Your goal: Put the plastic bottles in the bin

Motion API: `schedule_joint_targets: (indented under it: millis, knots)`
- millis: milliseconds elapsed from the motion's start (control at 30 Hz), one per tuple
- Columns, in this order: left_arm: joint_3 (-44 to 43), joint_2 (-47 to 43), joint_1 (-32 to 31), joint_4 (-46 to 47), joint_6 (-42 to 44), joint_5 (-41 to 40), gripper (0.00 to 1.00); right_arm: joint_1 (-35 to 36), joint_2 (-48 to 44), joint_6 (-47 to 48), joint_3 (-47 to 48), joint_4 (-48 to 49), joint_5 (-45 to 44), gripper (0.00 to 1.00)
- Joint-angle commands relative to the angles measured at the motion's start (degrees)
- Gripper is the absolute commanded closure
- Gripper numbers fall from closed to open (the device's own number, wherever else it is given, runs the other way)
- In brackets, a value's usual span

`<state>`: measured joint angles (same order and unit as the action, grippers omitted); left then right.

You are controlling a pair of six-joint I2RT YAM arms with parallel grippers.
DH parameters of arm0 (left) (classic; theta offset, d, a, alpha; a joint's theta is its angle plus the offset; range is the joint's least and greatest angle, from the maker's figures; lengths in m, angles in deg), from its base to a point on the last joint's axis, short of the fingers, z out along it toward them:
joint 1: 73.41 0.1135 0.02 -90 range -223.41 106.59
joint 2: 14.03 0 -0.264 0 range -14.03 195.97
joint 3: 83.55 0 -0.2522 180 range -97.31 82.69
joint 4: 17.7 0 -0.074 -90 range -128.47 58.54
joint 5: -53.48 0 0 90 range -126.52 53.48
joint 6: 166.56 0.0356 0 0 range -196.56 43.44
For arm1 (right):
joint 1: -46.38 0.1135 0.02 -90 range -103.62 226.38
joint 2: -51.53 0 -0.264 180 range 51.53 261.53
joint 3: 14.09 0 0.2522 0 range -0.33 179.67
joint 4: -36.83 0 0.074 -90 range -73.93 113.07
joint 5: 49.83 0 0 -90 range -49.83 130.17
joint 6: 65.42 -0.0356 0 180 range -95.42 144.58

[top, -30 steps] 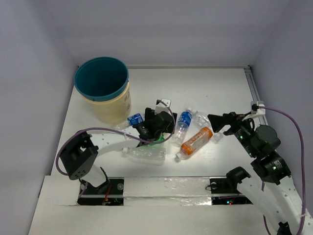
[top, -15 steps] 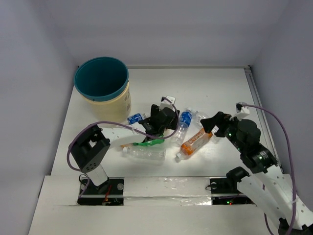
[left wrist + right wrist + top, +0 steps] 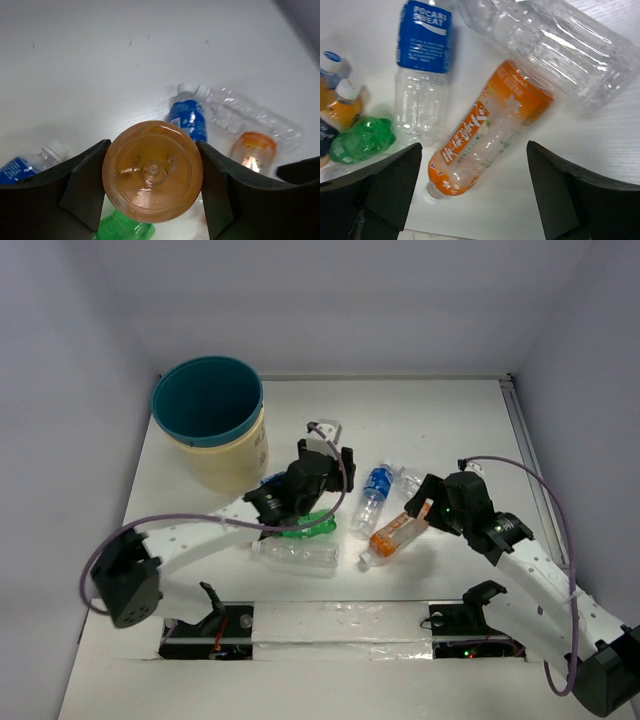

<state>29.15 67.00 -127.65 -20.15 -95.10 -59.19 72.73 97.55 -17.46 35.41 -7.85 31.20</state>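
My left gripper (image 3: 152, 150) is shut on the base of an orange plastic bottle (image 3: 152, 172), seen end-on between both fingers; in the top view the left gripper (image 3: 318, 480) sits right of the bin (image 3: 225, 462), a teal-rimmed cream bucket. My right gripper (image 3: 472, 150) is open and hangs over an orange-labelled bottle (image 3: 490, 130) lying on the table, its fingers either side and apart from it. In the top view the right gripper (image 3: 418, 508) is at that orange-labelled bottle's (image 3: 393, 532) upper end.
A blue-labelled bottle (image 3: 372, 490) and a clear bottle (image 3: 410, 480) lie beside the orange-labelled one. A green bottle (image 3: 312, 527), a clear crinkled bottle (image 3: 297, 554) and a small blue-labelled bottle (image 3: 272, 483) lie under the left arm. Walls enclose three sides.
The left gripper has closed on the orange bottle and shifted slightly up and left. The right arm has swung left and down, bringing its gripper over the orange-labelled bottle.
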Motion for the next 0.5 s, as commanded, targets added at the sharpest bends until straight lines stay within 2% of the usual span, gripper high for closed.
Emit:
schedule_joint_targets:
  millis: [0, 67, 167, 467]
  knots:
    - [0.8, -12.97, 0.19, 3.63, 0.62, 0.44, 0.62, 0.11, 1.26, -3.13, 3.1, -3.44, -3.68, 0.1]
    - [0.72, -16.51, 0.19, 3.54, 1.32, -0.09, 0.62, 0.11, 3.54, -4.44, 3.8, -5.55, -5.35, 0.14]
    - [-0.6, -21.87, 0.19, 2.23, 2.37, -1.92, 0.62, 0.11, 7.41, -5.5, 5.21, -7.66, -5.97, 0.13]
    - [-3.06, -32.51, 0.19, -0.32, 3.16, -9.48, 0.61, 0.63, 8.91, -12.44, 1.35, -1.43, 3.61, 0.03]
